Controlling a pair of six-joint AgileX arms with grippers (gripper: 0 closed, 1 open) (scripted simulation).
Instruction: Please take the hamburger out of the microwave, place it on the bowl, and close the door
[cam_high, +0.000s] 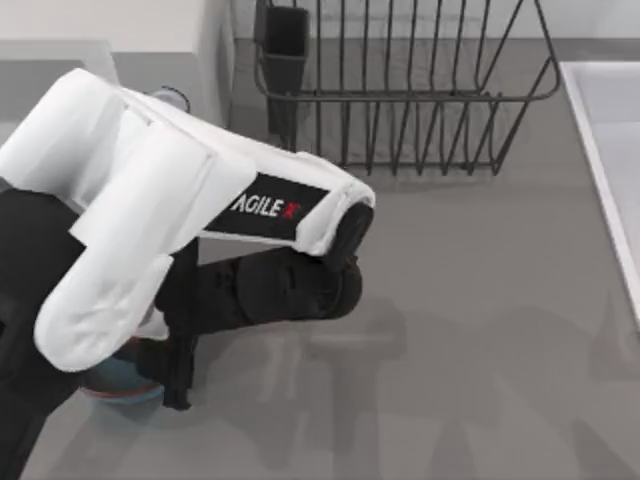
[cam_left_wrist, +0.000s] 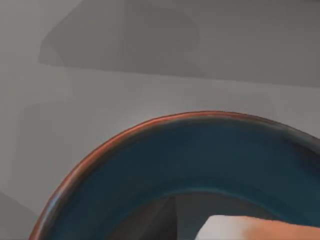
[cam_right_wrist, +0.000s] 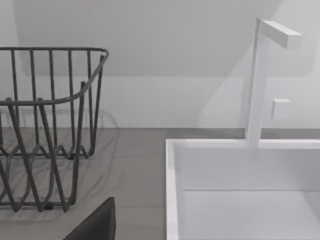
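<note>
Left pincer (cam_high: 176, 385) is hanging low at the table's (cam_high: 460, 330) near left, right over the bowl (cam_high: 118, 388). From where I am standing I cannot tell whether it is clenched on the hamburger (cam_left_wrist: 250, 227) or released; the wrist view is cutting that off.

Going by size, the left arm (cam_high: 150, 210) is sprawling across the left half of the table, white shells over black, and it is hiding much of what lies under it. Behind it the microwave (cam_high: 170, 40) is standing at the far left corner, with 1 round knob (cam_high: 172, 97) peeking past the arm. I cannot make out the door. A white sink (cam_high: 610, 150) is running along the right edge, and a dark wire rack (cam_high: 400, 90) is sitting at the back between the 2. The right arm is idling, its wrist camera facing that rack and the sink with its tap (cam_right_wrist: 257, 80).

The bowl is showing its reddish rim and teal inside in the left wrist view, and the hamburger is sitting within that rim, tan-orange with a white patch. Whether it is resting on the bottom or hovering just above, I cannot say.

My reading: the hamburger is out of the microwave and the placing is either finishing or done. That is leaving 1 step, closing the door.

As for writing, "AGILEX" (cam_high: 265, 207) is reading white on a black strip along the left arm, with the last letter in red. Nothing else is lettered.
</note>
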